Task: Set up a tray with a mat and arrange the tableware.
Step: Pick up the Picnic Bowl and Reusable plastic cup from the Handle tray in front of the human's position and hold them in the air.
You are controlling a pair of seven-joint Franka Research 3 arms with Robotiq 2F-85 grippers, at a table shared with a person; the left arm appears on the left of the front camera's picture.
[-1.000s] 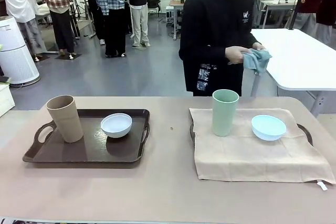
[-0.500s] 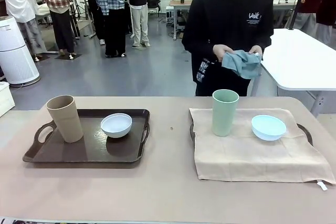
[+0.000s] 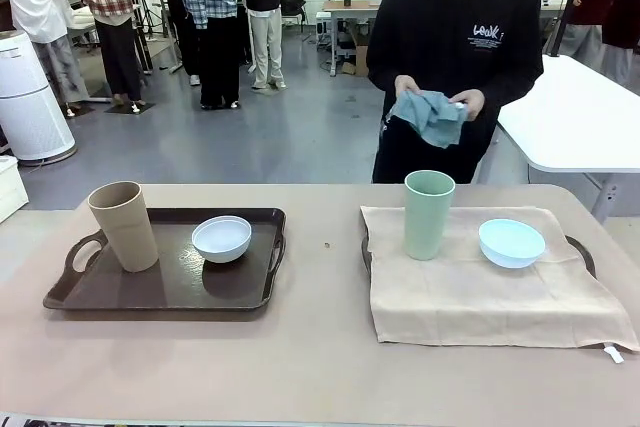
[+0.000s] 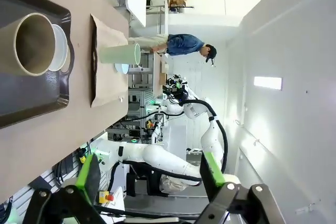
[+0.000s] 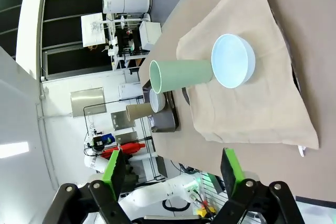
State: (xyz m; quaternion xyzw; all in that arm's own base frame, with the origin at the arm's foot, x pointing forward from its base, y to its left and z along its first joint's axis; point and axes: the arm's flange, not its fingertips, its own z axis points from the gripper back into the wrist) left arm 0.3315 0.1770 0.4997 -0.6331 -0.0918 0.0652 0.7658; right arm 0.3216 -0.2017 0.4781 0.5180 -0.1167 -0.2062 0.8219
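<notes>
Both grippers stand idle. The left gripper (image 4: 149, 167) has its jaws wide apart with nothing between them, and the right gripper (image 5: 173, 170) is likewise open and empty. On the table (image 3: 320, 367) the right tray (image 3: 582, 252) is dressed: a beige mat (image 3: 480, 297) covers it, with the green cup (image 3: 428, 214) upright and the blue bowl (image 3: 511, 243) beside it, not touching. The left tray (image 3: 150, 292) carries no mat; the tan cup (image 3: 124, 225) stands at its left end and the white bowl (image 3: 222, 238) near its middle, apart from the cup. The person (image 3: 455, 67) at the far side holds a crumpled blue-grey cloth (image 3: 430, 115) at waist height, beyond the table edge. Judgement: the step in hand is matting the left tray, and that cloth is probably its mat. To do it well, cup and bowl should come off first, each lifted straight up. The cup is tall and tapered, so a grip low on its body would guard against tipping. The cloth should lie flat before the pieces go back. Writing: white print (image 3: 486, 33) on the person's black top is too small to read reliably; no other label is legible.
</notes>
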